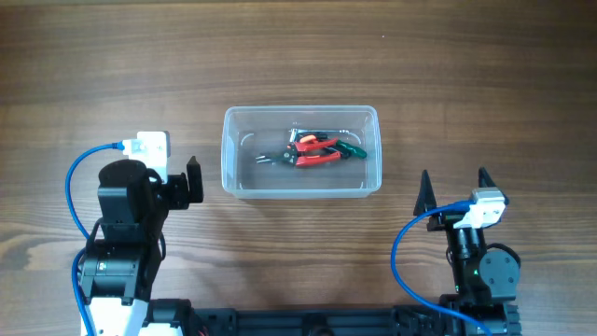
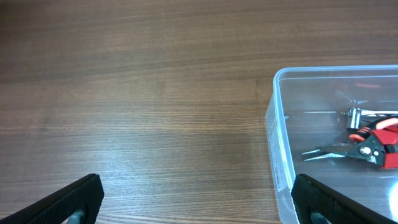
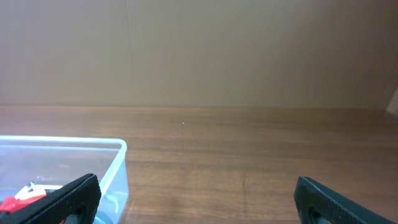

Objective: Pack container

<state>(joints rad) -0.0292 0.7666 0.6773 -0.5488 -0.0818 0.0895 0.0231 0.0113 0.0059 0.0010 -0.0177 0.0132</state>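
The clear plastic container [image 1: 235, 159] sits at the table's middle. Inside lie red-handled pliers [image 1: 315, 151], a green-handled tool [image 1: 353, 149] and a small metal piece [image 1: 297, 133]. The container also shows in the left wrist view [image 2: 280, 134] with the pliers [image 2: 367, 146], and in the right wrist view [image 3: 115, 165]. My left gripper [image 1: 193, 180] is open and empty, just left of the container. My right gripper [image 1: 454, 187] is open and empty, right of and nearer than the container. Both grippers' fingers frame bare wood in the left wrist view [image 2: 198, 205] and the right wrist view [image 3: 198, 199].
The wooden table [image 1: 112, 65] spreads around the container. Blue cables [image 1: 76, 177] loop by each arm base at the near edge. A plain wall [image 3: 199, 50] rises behind the table's far edge.
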